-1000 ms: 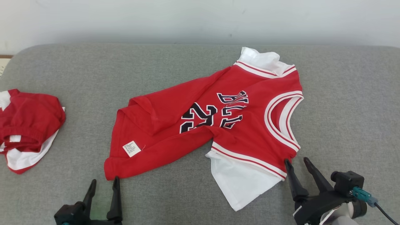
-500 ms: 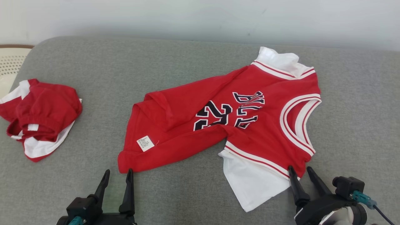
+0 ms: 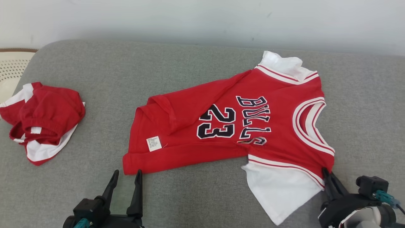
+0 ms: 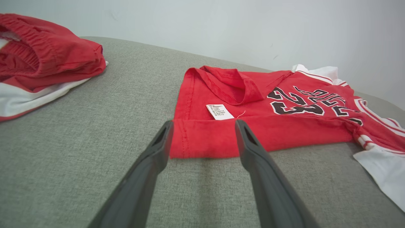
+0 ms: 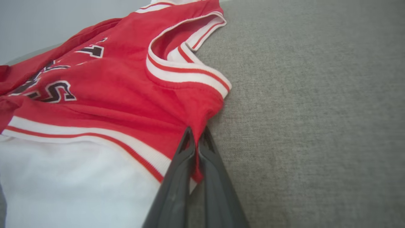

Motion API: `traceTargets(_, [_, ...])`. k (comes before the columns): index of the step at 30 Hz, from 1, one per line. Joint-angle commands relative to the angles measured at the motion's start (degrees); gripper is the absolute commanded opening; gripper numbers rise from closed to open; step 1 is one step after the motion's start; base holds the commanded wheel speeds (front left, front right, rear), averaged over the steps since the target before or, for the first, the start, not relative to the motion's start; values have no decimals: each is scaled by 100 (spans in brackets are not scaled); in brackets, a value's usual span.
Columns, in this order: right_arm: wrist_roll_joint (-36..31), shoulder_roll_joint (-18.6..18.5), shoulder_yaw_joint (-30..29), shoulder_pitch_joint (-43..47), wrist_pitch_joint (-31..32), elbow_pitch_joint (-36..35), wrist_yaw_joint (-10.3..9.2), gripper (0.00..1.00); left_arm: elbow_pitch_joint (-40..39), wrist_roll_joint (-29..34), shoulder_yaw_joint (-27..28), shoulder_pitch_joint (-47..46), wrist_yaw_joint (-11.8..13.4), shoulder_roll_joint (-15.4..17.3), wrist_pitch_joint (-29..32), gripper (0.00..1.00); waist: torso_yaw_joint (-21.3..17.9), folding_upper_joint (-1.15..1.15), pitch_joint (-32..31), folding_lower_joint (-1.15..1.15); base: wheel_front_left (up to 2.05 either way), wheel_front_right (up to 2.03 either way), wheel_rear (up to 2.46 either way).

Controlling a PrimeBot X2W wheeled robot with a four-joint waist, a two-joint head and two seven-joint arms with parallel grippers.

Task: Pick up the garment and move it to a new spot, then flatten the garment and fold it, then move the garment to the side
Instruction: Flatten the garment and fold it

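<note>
The red No. 23 jersey (image 3: 221, 133) lay across the grey cushion (image 3: 190, 72), its shoulder edge pinched tight by the right gripper (image 3: 325, 172), while the left gripper (image 3: 127, 172) stood spread wide at the hem corner.

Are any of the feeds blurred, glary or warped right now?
Head view: even soft light, no glare, jersey lettering crisp. Left wrist view: sharp at the hem, though the wide-angle lens stretches the left gripper. Right wrist view: hazy and soft, with the right gripper blurred close to the lens.
</note>
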Motion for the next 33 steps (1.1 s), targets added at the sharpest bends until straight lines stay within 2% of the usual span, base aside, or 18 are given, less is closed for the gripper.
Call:
traceTargets(1, [-66,-66,-60,81,-1,56,-8,0,-5,-26,-44,-33,-9,8,-10,100,-63,0,-28,-1,0,0,0])
traceTargets(7, [-266,-266,-285,-88,-1,300,-8,0,62,-43,-275,-139,-4,6,-11,100,-174,0,-37,-1,0,0,0])
traceTargets(8, [-283,-303,-327,-129,-1,354,-8,7,78,-36,-297,-139,-1,6,-10,100,-196,0,-35,-1,0,0,0])
traceTargets(9, [-314,-324,-392,-162,-2,376,-8,56,89,-31,-308,-149,8,8,-10,100,-218,0,-35,-1,0,0,0])
traceTargets(10, [-332,-316,-456,-165,-2,403,-8,100,97,-17,-331,-171,17,8,-10,100,-240,0,-45,-1,0,0,0])
traceTargets(17, [-759,-75,-952,-33,-1,98,-7,100,256,-37,-235,-254,84,8,-10,100,-478,0,-228,-1,0,0,0])
traceTargets(24, [-933,171,-892,220,-1,-209,-7,100,926,-51,37,-476,-97,9,-10,100,-833,0,-223,-1,0,0,0])
traceTargets(33, [-875,178,-806,178,-2,-298,-7,100,1772,-315,293,-728,-197,7,-10,100,-1044,0,-112,-1,0,0,0])
